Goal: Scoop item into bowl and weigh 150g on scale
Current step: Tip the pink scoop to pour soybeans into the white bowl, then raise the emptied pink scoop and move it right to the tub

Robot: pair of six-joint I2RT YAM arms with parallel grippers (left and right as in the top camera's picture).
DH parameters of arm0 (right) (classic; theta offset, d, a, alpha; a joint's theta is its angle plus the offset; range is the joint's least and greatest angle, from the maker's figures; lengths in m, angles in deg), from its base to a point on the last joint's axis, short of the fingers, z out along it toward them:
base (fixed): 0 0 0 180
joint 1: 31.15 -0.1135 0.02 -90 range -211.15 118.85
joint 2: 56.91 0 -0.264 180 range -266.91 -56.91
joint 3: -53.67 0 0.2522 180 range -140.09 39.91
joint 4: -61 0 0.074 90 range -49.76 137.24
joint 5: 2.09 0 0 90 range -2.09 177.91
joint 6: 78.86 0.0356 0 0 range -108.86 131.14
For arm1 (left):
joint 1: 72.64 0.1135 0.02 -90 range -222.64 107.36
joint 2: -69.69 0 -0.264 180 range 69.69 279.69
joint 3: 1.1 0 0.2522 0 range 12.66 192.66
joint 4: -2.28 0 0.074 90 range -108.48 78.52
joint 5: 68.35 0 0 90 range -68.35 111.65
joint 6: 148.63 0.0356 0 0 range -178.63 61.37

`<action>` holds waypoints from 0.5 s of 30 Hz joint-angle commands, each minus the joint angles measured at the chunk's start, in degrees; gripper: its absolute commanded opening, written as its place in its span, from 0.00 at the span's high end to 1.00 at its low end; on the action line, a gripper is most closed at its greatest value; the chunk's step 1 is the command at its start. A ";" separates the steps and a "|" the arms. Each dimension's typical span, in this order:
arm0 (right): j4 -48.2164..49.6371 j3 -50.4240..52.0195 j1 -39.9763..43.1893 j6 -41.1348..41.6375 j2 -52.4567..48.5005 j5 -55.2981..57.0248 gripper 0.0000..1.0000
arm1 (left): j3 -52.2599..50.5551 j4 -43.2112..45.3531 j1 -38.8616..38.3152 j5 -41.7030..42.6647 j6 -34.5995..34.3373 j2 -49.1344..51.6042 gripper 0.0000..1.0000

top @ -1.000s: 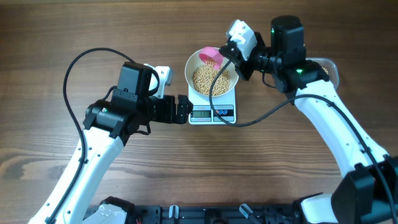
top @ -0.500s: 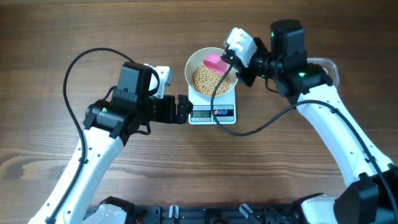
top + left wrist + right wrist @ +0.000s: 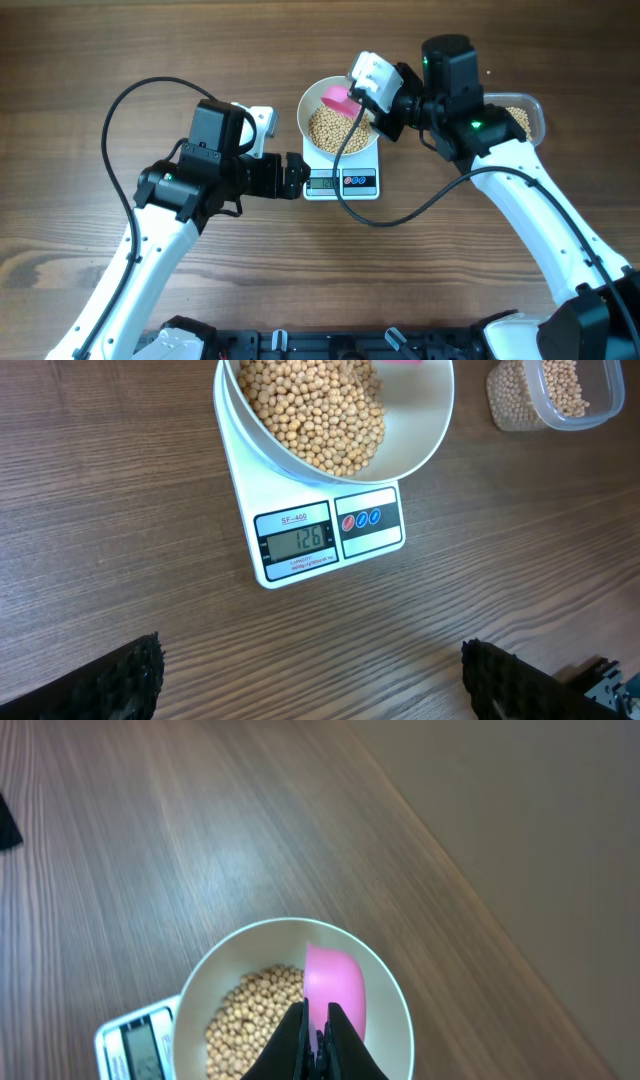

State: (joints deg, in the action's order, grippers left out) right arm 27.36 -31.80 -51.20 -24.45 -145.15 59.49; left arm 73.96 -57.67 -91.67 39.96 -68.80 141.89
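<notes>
A white bowl point(image 3: 312, 105) half full of tan beans point(image 3: 335, 128) stands on the small white scale point(image 3: 322, 183), whose display point(image 3: 297, 539) is lit. My right gripper point(image 3: 358, 103) is shut on the handle of a pink scoop point(image 3: 338, 98), which hangs over the far side of the bowl point(image 3: 392, 1010) just above the beans point(image 3: 250, 1020); the scoop point(image 3: 335, 982) shows no beans on it. My left gripper point(image 3: 296, 176) stands open well above the table just left of the scale, nothing between its fingertips point(image 3: 130, 672).
A clear plastic tub point(image 3: 528, 118) holding more beans sits at the back right, partly behind my right arm; it also shows at the top right of the left wrist view as the tub point(image 3: 575, 395). A black cable loops across the scale's front.
My right arm has swung a little left, carrying the pink scoop toward the bowl's near side and uncovering the tub. The left arm has not moved.
</notes>
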 commanded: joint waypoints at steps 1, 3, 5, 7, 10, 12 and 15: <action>1.42 -0.24 -0.13 13.25 1.90 -0.09 0.96 | -0.39 0.15 -0.24 0.68 0.90 0.13 0.00; 1.64 -0.24 -0.11 19.12 1.90 -0.09 0.96 | -0.39 0.15 -0.24 0.68 0.90 0.13 0.00; 1.84 -0.24 0.17 24.72 1.90 -0.09 0.96 | -0.39 0.15 -0.24 0.68 0.90 0.13 0.00; 2.10 -0.24 0.81 29.59 1.90 -0.09 0.96 | -0.39 0.15 -0.24 0.68 0.90 0.13 0.00; 3.13 -0.24 3.65 37.86 2.08 -0.09 0.96 | -0.39 0.15 -0.24 0.68 0.90 0.13 0.00; 3.80 -0.24 6.29 41.75 2.43 -0.09 0.96 | -0.39 0.15 -0.24 0.68 0.90 0.13 0.00; 4.24 -0.24 11.78 44.83 3.43 -0.11 0.96 | -0.39 0.15 -0.24 0.68 0.90 0.13 0.00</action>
State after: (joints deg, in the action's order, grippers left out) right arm 30.86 -31.80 -45.35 10.83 -144.54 59.49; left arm 73.96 -57.67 -91.67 39.93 -68.80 141.89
